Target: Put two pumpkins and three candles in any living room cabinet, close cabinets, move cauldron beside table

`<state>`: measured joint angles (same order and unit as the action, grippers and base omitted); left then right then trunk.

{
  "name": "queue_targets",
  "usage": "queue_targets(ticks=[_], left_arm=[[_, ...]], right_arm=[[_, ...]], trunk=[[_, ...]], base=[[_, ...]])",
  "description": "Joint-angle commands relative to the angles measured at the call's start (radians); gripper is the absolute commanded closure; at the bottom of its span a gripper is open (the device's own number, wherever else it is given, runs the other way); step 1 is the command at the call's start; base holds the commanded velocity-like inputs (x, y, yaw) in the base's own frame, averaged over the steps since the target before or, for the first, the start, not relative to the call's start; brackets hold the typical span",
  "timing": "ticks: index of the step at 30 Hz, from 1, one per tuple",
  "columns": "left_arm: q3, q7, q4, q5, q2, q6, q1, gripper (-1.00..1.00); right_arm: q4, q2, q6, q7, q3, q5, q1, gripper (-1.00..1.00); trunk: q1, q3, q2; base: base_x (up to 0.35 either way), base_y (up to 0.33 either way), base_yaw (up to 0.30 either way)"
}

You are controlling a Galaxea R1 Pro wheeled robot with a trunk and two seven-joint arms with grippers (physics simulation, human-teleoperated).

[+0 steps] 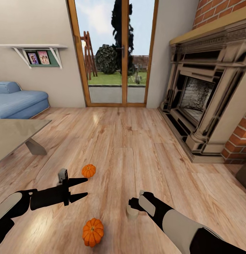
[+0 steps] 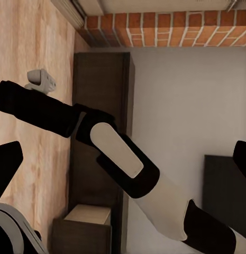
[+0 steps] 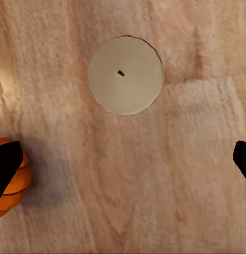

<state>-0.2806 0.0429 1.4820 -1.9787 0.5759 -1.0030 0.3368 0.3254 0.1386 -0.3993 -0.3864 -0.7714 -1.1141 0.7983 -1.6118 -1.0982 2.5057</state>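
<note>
Two pumpkins (image 1: 88, 170) (image 1: 92, 231) on floor | right end effector (image 3: 123, 164) wide above candle (image 3: 126, 74) | left end effector (image 1: 83, 188) wide, empty

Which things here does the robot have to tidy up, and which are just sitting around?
For the job:
- near pumpkin
- far pumpkin
- candle under the right gripper
- table

Just around:
- sofa
- fireplace
- picture shelf
- glass doors

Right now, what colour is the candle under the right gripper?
Pale grey-white with a small dark wick; the candle shows best in the right wrist view.
</note>
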Motion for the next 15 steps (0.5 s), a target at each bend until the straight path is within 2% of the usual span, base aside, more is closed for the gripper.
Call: queue_targets(ticks=[1,15], left_arm=[[-0.002,0.005,0.000,0.002,0.001,-0.001,0.001,-1.00],[-0.002,0.004,-0.002,0.003,0.001,-0.001,0.001,-1.00]], right_arm=[[0.002,-0.001,-0.002,-0.007,-0.007,-0.007,0.001,-1.00],[0.001,-0.001,-0.002,-0.008,-0.007,-0.009,0.001,-1.00]], trunk=[[0.000,-0.001,0.000],[0.000,-0.001,0.000]], base=[[0.097,0.111,0.000],[0.091,0.079,0.000]])
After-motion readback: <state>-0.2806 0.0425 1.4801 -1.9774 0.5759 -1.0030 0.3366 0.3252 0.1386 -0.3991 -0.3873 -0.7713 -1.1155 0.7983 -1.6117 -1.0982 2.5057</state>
